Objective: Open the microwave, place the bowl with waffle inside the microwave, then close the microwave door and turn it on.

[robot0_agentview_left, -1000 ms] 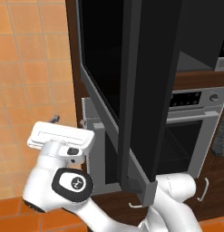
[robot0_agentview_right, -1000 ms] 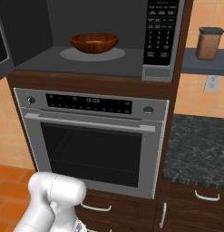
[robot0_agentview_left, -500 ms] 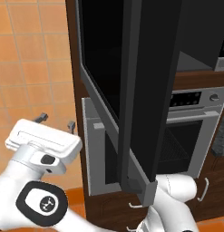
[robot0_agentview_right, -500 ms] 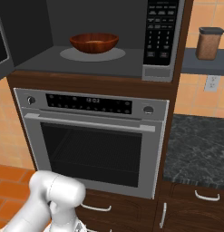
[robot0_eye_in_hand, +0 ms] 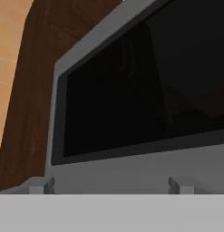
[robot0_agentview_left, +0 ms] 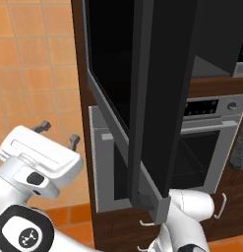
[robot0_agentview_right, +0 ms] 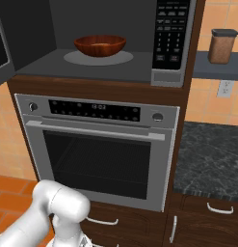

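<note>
Left base view: we see the microwave door (robot0_agentview_left: 142, 93) swung wide open, edge-on toward the camera, a tall black glass panel in a grey metal frame. Our white arm rises in the lower left of this view, and the gripper (robot0_agentview_left: 58, 134) sits at its top, pointing away from us toward the orange tiled wall (robot0_agentview_left: 34, 74). The jaws stand spread wide apart with nothing between them; the two dark fingertips (robot0_agentview_left: 43, 127) are clear of the door and touch nothing.

In the right base view we look straight into the open microwave (robot0_agentview_right: 106, 43). The bowl (robot0_agentview_right: 99, 45), round and dark reddish-brown, sits upright on the pale round turntable (robot0_agentview_right: 98, 57) in the middle of the cavity floor. We cannot tell from here what lies inside the bowl. The microwave's black keypad panel (robot0_agentview_right: 168, 34) stands to the right of the cavity. Directly below is a silver oven (robot0_agentview_right: 99, 149) with a display strip, round knobs and a horizontal bar handle. To the right, a dark speckled bench (robot0_agentview_right: 209, 161) runs beside the oven, and a brown canister (robot0_agentview_right: 221, 46) stands on a shelf above it.

In the hand view, the black glass of the door (robot0_eye_in_hand: 145, 86) appears close ahead, tilted, with its grey frame along the lower edge and dark wood cabinetry (robot0_eye_in_hand: 27, 99) to the left.
</note>
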Robot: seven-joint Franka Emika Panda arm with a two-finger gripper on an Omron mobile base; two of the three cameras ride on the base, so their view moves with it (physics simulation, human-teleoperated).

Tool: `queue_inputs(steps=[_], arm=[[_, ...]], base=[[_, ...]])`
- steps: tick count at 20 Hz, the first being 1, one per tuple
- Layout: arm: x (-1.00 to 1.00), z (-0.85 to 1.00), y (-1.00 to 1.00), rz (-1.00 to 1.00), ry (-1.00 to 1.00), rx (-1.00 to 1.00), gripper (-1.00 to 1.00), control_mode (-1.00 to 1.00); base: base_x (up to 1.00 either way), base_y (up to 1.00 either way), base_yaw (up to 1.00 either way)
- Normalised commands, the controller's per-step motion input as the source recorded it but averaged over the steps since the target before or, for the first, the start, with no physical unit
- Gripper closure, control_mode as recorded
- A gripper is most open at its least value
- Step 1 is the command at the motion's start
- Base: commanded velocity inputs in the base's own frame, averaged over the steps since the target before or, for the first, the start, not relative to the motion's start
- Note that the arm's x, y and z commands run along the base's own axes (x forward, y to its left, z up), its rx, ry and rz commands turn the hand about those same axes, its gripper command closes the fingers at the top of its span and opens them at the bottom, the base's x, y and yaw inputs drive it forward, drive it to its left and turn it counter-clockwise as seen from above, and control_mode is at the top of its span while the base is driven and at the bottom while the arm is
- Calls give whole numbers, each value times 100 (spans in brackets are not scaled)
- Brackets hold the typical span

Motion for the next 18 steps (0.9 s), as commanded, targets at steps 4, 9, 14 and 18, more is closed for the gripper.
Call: queue_inputs(steps=[4,9,14,18], arm=[[0,0,-63,0,-5,0,-100,-100],[0,1,-58,0,-4,0,-100,-100],[0,17,-52,0,0,0,-100,-100],[0,31,-53,0,0,2,-100,-100]], base=[[0,0,0],[0,0,0],[0,0,0],[0,0,0]])
